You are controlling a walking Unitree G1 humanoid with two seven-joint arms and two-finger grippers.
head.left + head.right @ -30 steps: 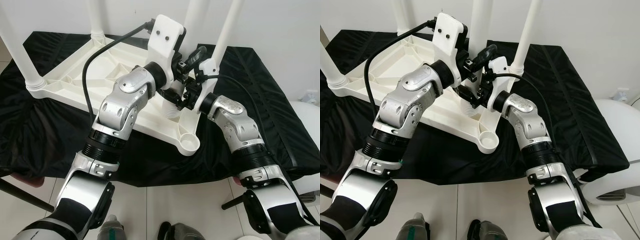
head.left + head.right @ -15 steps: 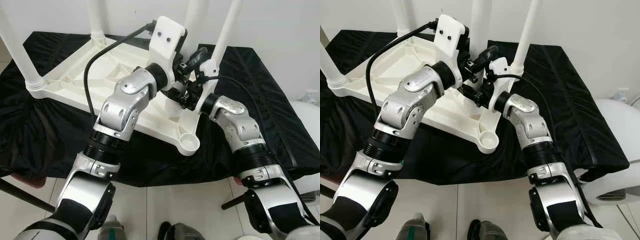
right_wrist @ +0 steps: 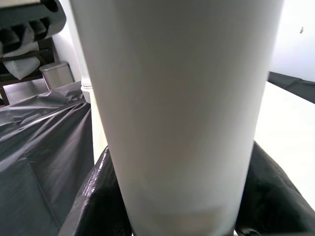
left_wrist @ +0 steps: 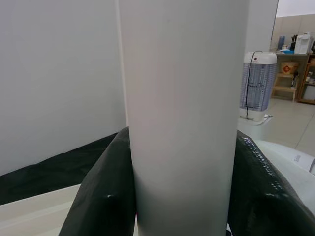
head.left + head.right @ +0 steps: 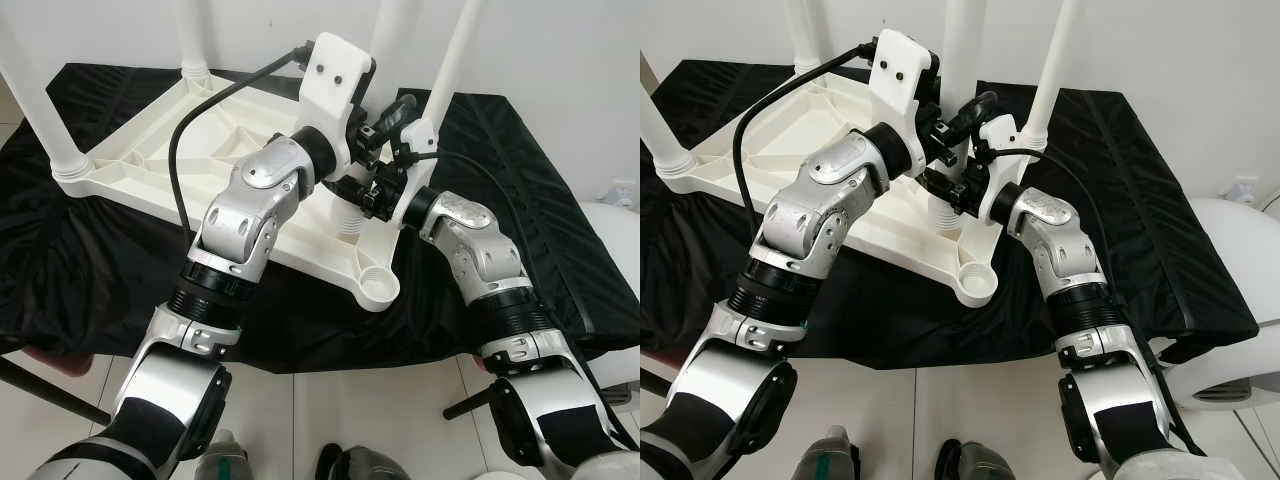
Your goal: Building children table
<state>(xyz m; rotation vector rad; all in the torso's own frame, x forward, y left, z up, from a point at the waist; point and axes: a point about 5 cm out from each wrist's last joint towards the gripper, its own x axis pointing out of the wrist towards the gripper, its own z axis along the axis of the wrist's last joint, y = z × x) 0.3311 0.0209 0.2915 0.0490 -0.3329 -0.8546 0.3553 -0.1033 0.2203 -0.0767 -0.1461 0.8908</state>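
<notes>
White plastic kids' table (image 5: 150, 160) lies upside down on black cloth (image 5: 1140, 200), ribbed underside up. Three legs already upright in corner sockets: one (image 5: 40, 100) far left of the fingers, one (image 5: 190, 35) at the back, one (image 5: 460, 55) just right of them. Fourth leg (image 5: 962, 50) stands vertical between both pairs of fingers (image 4: 98, 196), smooth white tube, threaded lower end (image 5: 347, 220) just below the fingers, over the underside, inboard of the empty round socket (image 5: 377, 287) at the near corner.
</notes>
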